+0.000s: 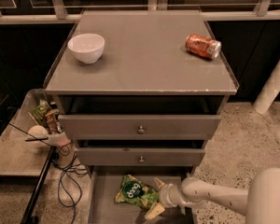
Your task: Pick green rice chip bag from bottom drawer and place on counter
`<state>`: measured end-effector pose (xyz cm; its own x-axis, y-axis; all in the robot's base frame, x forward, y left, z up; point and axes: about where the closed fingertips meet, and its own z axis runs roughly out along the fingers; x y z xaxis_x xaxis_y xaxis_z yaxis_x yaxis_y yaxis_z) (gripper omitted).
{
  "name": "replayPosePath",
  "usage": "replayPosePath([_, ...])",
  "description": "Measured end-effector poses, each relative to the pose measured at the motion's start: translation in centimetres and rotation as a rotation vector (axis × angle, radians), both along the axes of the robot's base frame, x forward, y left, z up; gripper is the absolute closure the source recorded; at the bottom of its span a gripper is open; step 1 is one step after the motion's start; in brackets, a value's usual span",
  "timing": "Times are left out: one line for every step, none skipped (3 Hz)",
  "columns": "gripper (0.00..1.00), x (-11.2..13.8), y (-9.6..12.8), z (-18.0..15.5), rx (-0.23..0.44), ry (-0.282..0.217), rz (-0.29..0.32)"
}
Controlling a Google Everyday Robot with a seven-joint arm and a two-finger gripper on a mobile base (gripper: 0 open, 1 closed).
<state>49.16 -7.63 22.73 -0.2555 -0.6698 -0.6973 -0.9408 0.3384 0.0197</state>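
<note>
Fingers (pixel 152 213): two pale tips, spread wide, one above the other at bottom centre of the frame. They grip nothing yet. The right end of the green rice chip bag (pixel 133 192) sits in the gap between them, at or just short of the pads; we cannot tell if either touches.

The gripper (pixel 155 199) reaches in from the right, low over the floor of the bottom drawer (pixel 102 205). The white arm (pixel 214 198) runs off toward the lower right corner.

The bag lies flat and crinkled on the drawer floor, logo up, its long side tilted down toward the right.

Step in hand, as we judge it: closing on the bag. To do it well we would push a little further left, so the pads take a good fold of film rather than the bare edge. Then close firmly and lift straight up before pulling out. The middle drawer (pixel 141 157) stands partly out just above the bag, so the lift needs room.

The counter (pixel 144 59) fills the upper half of the frame. A white bowl (pixel 86 47) sits upper left and an orange can (pixel 203 46) lies upper right. The broad grey middle between them looks the safest place to set down.
</note>
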Motion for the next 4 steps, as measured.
replayPosePath([0.00, 1.0, -0.1, -2.8, 0.001, -0.031, -0.003])
replayPosePath([0.00, 2.0, -0.1, -4.4, 0.009, -0.060, -0.031])
replayPosePath([0.00, 2.0, 0.3, -5.8, 0.015, -0.078, -0.072])
replayPosePath([0.00, 2.0, 1.2, -7.9, 0.019, -0.082, -0.124])
